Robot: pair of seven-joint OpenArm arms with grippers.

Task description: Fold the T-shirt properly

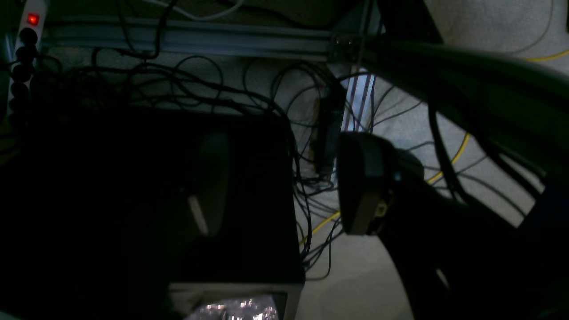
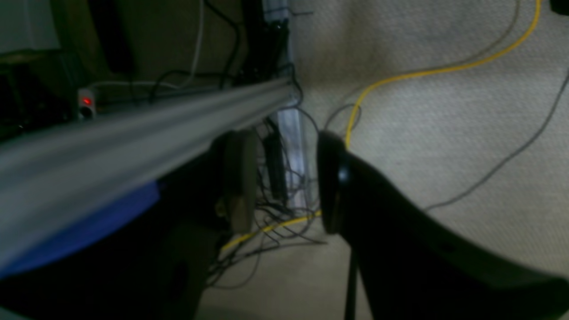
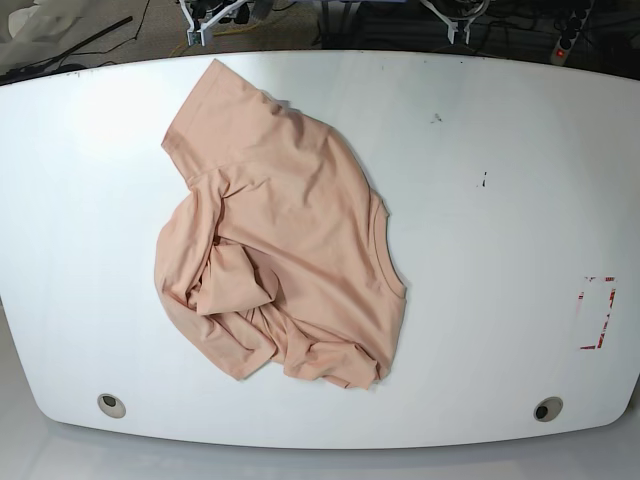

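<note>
The T-shirt (image 3: pixel 280 250) is lying crumpled on the white table (image 3: pixel 480 250), with one corner near the right claw. The left claw (image 1: pixel 284 182) and right claw (image 2: pixel 284 178) are hanging open over the floor.

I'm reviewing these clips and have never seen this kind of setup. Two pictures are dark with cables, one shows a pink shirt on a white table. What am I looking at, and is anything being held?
This is a two-armed robot. The bright picture comes from a fixed camera looking down on the white table. On it lies the T-shirt, peach-pink, crumpled and not yet folded. Both grippers just show at the top edge of that picture.

The two dark pictures come from cameras on the robot's wrists. Both point down at the floor beside or under the table, so you see carpet, tangled cables and a power strip with a red light. The dark paddle shapes are gripper fingers: the left gripper and the right gripper. Both stand open with only floor between the fingers, so nothing is held.
</note>
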